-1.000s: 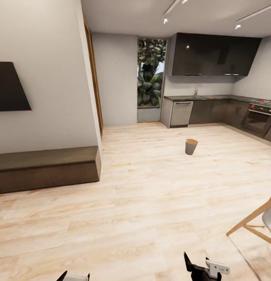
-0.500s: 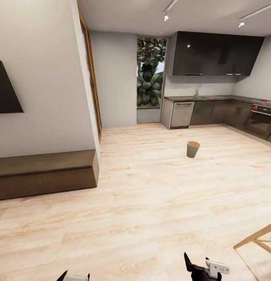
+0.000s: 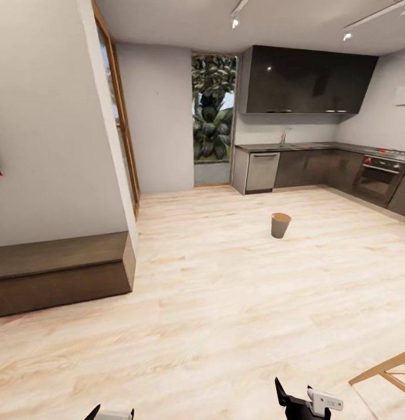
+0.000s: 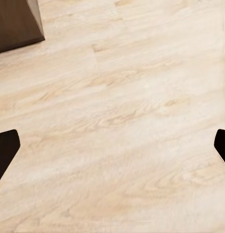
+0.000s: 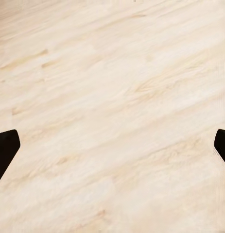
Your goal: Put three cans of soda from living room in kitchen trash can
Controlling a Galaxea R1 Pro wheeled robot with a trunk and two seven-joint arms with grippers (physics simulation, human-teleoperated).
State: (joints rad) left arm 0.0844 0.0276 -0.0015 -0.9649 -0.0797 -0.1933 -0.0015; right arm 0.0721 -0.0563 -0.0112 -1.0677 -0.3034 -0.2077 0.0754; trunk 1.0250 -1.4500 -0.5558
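One tapered tash can (image 3: 280, 224); pale planks (image 3: 225, 303)

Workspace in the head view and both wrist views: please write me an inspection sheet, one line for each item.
Surface: pale wood floor, bare between the robot and the kitchen.
Job's things: tash can upright on the floor before the dark cabinets; no soda can seen.
Clutter: wooden chair leg at the lower right edge.
Grippers: left gripper and right gripper both open, fingertips wide apart, nothing between them, floor beneath.
Cables: nothing seen.
Surroundings: dishwasher, oven, glass door with plants behind, low dark bench along the left wall.
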